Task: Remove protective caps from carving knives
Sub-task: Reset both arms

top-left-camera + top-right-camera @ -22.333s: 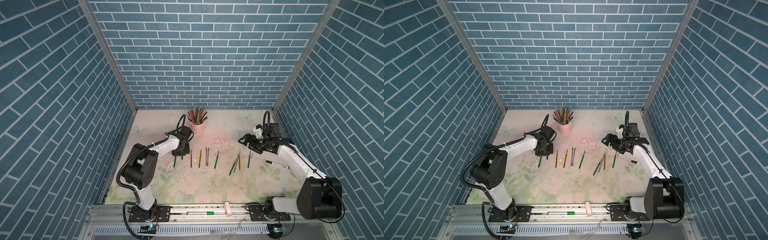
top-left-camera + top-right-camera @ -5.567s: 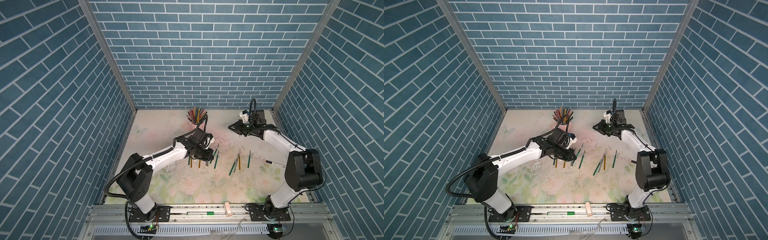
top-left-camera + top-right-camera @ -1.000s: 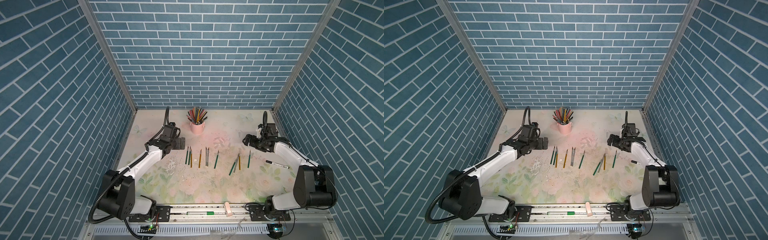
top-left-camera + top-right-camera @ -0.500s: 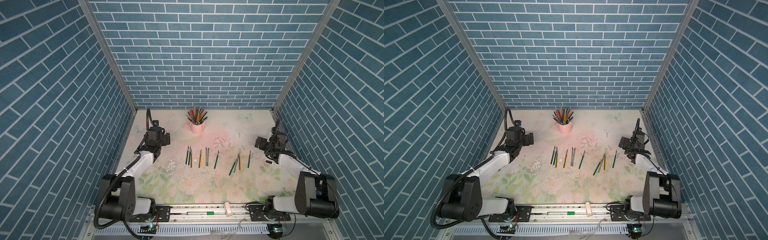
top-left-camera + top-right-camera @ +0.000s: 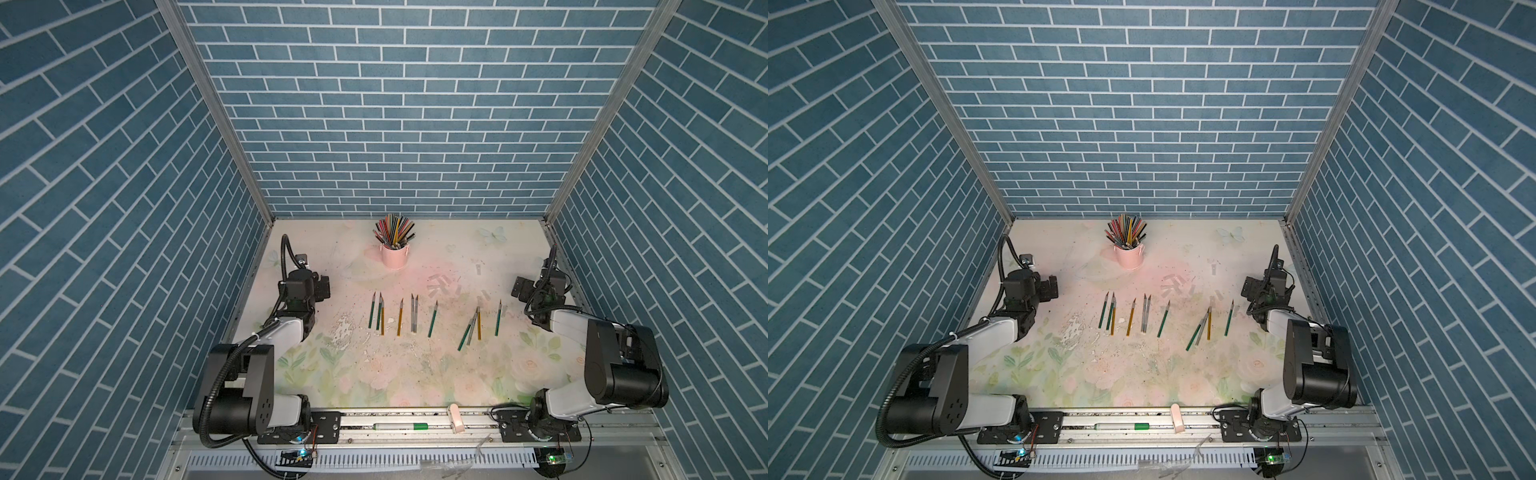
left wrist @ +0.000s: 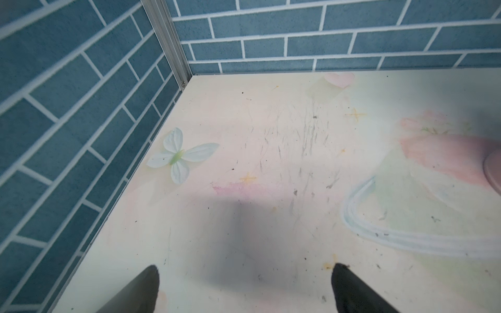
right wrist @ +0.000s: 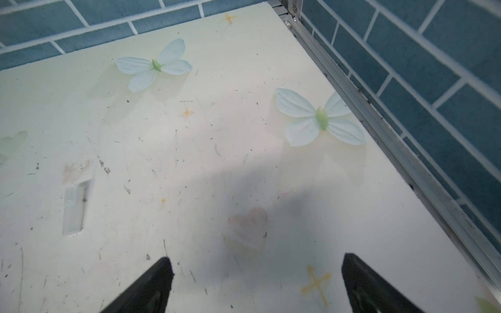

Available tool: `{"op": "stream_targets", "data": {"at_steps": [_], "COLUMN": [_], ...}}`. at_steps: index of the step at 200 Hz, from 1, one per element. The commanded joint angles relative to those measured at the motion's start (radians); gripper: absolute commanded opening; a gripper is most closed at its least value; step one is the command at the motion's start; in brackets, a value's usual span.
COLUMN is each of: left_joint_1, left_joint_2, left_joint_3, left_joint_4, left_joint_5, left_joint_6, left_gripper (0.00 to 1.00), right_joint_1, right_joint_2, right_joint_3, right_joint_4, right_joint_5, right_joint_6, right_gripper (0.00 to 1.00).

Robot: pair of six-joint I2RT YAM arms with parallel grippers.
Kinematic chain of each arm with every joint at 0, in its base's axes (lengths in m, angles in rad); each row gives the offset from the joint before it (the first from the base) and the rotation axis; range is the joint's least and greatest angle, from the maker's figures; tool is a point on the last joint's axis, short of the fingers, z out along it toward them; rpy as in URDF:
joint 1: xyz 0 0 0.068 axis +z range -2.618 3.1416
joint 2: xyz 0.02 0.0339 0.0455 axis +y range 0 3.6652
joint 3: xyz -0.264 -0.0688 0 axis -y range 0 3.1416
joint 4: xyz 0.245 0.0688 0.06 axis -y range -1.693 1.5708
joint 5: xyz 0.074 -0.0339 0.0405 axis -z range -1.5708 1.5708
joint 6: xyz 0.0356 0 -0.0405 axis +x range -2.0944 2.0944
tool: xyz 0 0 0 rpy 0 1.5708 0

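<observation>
One protective cap (image 7: pixel 73 211) nearly blending in, pink cup (image 6: pixel 494 173) cut off

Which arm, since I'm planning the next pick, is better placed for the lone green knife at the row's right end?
Right, probably. The right gripper sits nearest that green knife, fingers open and empty; the left gripper is beyond all the other knives.

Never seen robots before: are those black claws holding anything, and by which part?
Nothing is held. The left gripper and right gripper both stand open and empty; the thin green, gold and grey carving knives lie away from both.
</observation>
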Motion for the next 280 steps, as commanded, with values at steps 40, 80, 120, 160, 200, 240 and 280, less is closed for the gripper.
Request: {"op": "stream_targets", "data": {"at_steps": [40,80,120,160,200,240,280], "left_joint_1": [0.005,0.006,0.006,0.005,0.006,0.006,0.006], "left_joint_2": [0.119,0.132,0.137,0.137,0.137,0.137,0.137], "left_joint_3": [-0.083,-0.098,-0.089,-0.088,-0.084,-0.086,-0.087], "left_joint_4": [0.342,0.379,0.368,0.367,0.360,0.363,0.363], "left_joint_5": [0.080,0.097,0.135,0.191,0.190,0.185,0.187], "left_joint_6": [0.051,0.057,0.074,0.093,0.092,0.092,0.092], "left_gripper": [0.99,0.99,0.99,0.99,0.99,0.99,0.99], "right_joint_1": [-0.006,0.003,0.012,0.014,0.013,0.014,0.014], "right_joint_2": [0.009,0.015,0.009,0.039,0.043,0.038,0.038], "right_joint_3": [-0.020,-0.036,-0.127,-0.176,-0.175,-0.182,-0.183], "right_joint_4": [0.122,0.162,0.320,0.428,0.431,0.443,0.443], "right_joint_5": [-0.005,-0.047,-0.066,-0.111,-0.115,-0.110,-0.109], "right_joint_6": [-0.062,-0.092,-0.108,-0.127,-0.127,-0.129,-0.129], "right_gripper": [0.98,0.98,0.98,0.99,0.99,0.99,0.99]}}
